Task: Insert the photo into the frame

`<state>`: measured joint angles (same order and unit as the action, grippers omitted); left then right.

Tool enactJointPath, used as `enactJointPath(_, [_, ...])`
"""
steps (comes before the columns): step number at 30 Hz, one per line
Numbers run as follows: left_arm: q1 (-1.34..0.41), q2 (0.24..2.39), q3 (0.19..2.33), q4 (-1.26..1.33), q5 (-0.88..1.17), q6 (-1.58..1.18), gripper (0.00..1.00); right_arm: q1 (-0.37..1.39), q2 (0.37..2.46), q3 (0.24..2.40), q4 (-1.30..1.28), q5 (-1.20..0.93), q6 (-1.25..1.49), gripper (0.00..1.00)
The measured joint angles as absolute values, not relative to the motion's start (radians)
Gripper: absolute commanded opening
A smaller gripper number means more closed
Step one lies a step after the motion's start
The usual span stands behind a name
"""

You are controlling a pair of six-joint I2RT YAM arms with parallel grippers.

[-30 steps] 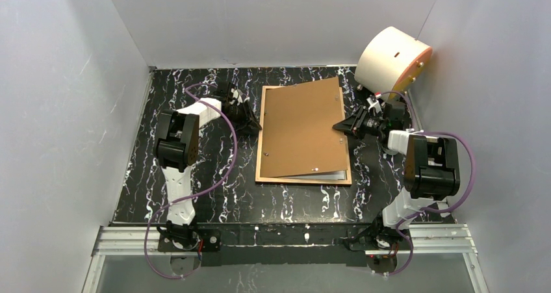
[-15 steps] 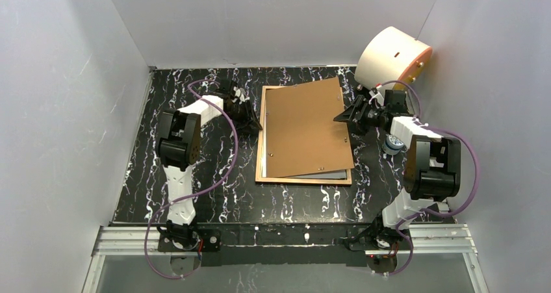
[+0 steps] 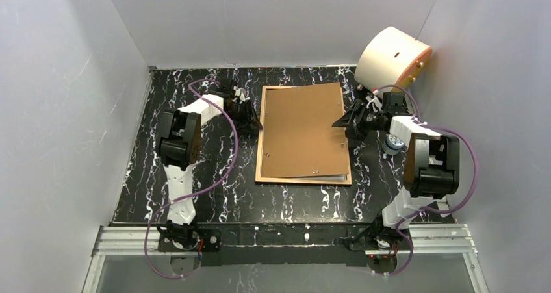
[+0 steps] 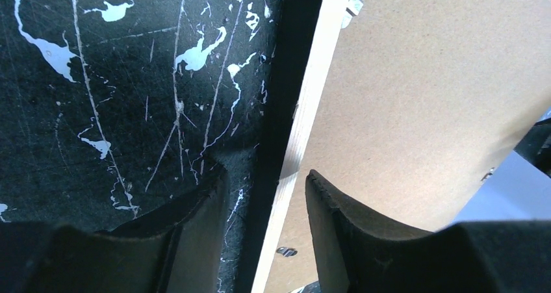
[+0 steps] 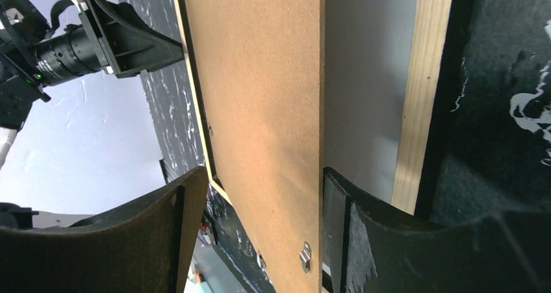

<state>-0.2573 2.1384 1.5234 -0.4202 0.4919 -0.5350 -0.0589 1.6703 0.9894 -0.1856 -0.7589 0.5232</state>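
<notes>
The frame (image 3: 260, 151) lies flat at mid-table with its light wood face up. The plain brown backing board (image 3: 302, 130) rests on it, slightly askew. The photo shows only as a pale grey-white sliver under the board's near right edge (image 3: 333, 174); its picture side is hidden. My left gripper (image 3: 255, 121) is open, its jaws astride the frame's left rail (image 4: 305, 124). My right gripper (image 3: 339, 123) is open round the board's right edge (image 5: 260, 111). The board's edge rests against the lower finger (image 5: 344, 228), with the photo's white back (image 5: 367, 78) beneath.
A white drum with an orange face (image 3: 393, 59) leans at the back right corner. A small blue-white object (image 3: 392, 142) lies by the right arm. Grey walls close in the black marbled table (image 3: 195, 202) on three sides.
The backing board has swung from a clear tilt to nearly square over the frame. My right gripper has barely moved. The left gripper has stayed put.
</notes>
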Motion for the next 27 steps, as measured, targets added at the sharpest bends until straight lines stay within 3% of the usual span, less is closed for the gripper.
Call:
enactJointPath(5, [-0.257, 2.140, 1.523, -0.419, 0.501, -0.535, 0.46, -0.035, 1.721, 0.995, -0.193, -0.767, 0.523, 0.73])
enactJointPath(10, [-0.257, 2.140, 1.523, -0.419, 0.504, -0.535, 0.47, -0.017, 1.739, 1.048, -0.279, -0.737, 0.513, 0.91])
enactJointPath(14, [-0.257, 2.140, 1.523, -0.419, 0.504, -0.535, 0.50, -0.009, 1.739, 1.151, -0.376, -0.670, 0.474, 0.98])
enactJointPath(19, [-0.257, 2.140, 1.523, -0.415, 0.508, -0.536, 0.53, -0.010, 1.748, 1.265, -0.490, -0.594, 0.440, 0.98])
enactJointPath(27, [-0.256, 2.140, 1.527, -0.416, 0.513, -0.535, 0.55, -0.002, 1.765, 1.270, -0.563, -0.587, 0.440, 0.95])
